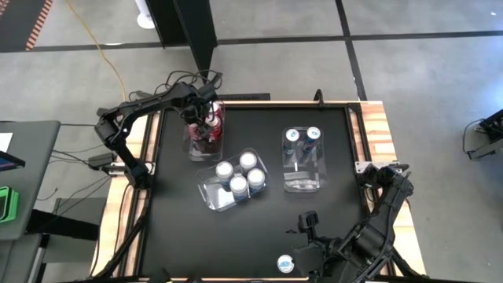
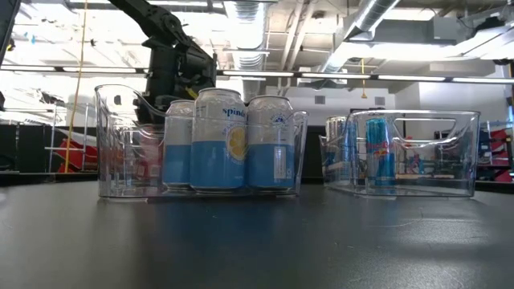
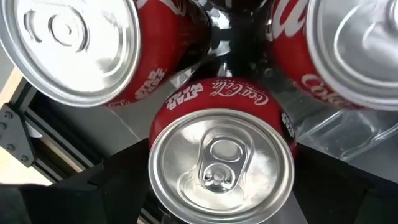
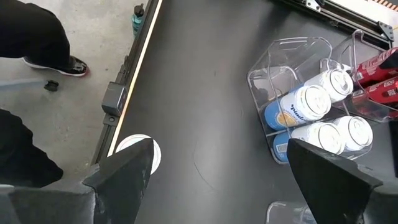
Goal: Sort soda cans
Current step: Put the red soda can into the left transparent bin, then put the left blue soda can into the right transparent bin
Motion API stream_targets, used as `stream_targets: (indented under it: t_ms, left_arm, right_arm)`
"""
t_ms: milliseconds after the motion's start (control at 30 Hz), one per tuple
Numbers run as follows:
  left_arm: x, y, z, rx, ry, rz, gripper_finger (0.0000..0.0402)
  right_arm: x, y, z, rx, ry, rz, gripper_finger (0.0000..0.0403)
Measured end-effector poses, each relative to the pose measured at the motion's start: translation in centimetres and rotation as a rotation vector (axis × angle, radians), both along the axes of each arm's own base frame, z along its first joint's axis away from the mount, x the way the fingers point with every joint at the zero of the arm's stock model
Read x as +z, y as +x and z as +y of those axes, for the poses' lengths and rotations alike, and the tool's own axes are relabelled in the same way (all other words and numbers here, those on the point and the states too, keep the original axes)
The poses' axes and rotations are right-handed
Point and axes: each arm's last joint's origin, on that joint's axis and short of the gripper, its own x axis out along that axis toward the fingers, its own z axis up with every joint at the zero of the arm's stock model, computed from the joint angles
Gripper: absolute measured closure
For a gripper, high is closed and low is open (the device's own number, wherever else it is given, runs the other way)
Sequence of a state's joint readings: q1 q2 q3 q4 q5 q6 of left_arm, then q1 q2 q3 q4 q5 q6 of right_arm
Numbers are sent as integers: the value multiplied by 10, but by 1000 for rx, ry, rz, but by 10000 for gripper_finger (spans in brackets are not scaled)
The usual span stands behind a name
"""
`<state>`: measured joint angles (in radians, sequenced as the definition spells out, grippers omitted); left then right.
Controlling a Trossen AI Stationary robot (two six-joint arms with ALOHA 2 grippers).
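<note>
Red cans (image 3: 221, 155) with silver tops sit beneath the left pincer (image 1: 206, 116), its fingers apart.

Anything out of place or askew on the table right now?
One silver-topped can stands alone at the black table's near edge, outside every clear plastic bin, beside the open right gripper. The middle clear bin of light-blue cans sits skewed to the others.

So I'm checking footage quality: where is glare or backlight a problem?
Low view: bright ceiling lights backlight the clear bin of light blue cans. Left wrist view: the red can top shines bright, close up.
</note>
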<state>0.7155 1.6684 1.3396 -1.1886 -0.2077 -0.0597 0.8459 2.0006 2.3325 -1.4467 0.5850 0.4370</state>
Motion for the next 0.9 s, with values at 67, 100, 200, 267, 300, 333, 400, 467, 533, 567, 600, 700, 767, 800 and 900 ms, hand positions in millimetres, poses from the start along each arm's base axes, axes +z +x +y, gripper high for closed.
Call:
stream_targets:
  t_ms: [67,100,200,267,300,333,400,467,533,567,600,700,767,800,900]
  left_arm:
    - [0,0,0,0,-4,4,66]
    - [0,0,0,0,-4,4,66]
    - [1,0,0,-3,-6,5,66]
    - [5,0,0,-11,-4,7,66]
    - [8,1,0,-14,4,3,66]
    - [12,2,1,-16,13,-3,66]
    - [19,4,2,-19,29,-20,66]
    - [26,7,2,-30,42,-35,66]
    - [34,10,0,-45,53,-47,66]
    - [38,12,-1,-51,59,-54,66]
    - [42,13,-2,-57,65,-61,66]
    - [60,19,-7,-79,84,-84,65]
    - [73,22,-12,-92,104,-106,65]
    - [80,23,-16,-101,122,-129,65]
    - [106,23,-37,-149,189,-226,65]
  right_arm:
    - [0,0,0,-2,0,0,15]
    - [0,1,-1,-2,0,0,15]
    - [0,1,-1,-3,0,0,15]
    - [0,1,-1,-4,0,0,15]
    - [0,1,-1,-3,0,0,15]
    - [0,1,-1,-4,0,0,15]
    - [0,1,-1,-3,0,0,15]
    - [0,1,-1,-3,0,0,15]
    - [0,1,-1,-4,0,0,15]
    - [0,1,-1,-3,0,0,15]
    - [0,1,-1,-4,0,0,15]
    - [0,1,-1,-4,0,-1,15]
    - [0,1,-1,-8,4,-1,15]
    - [0,1,-1,-11,7,-1,15]
    - [0,1,-1,-32,25,-4,15]
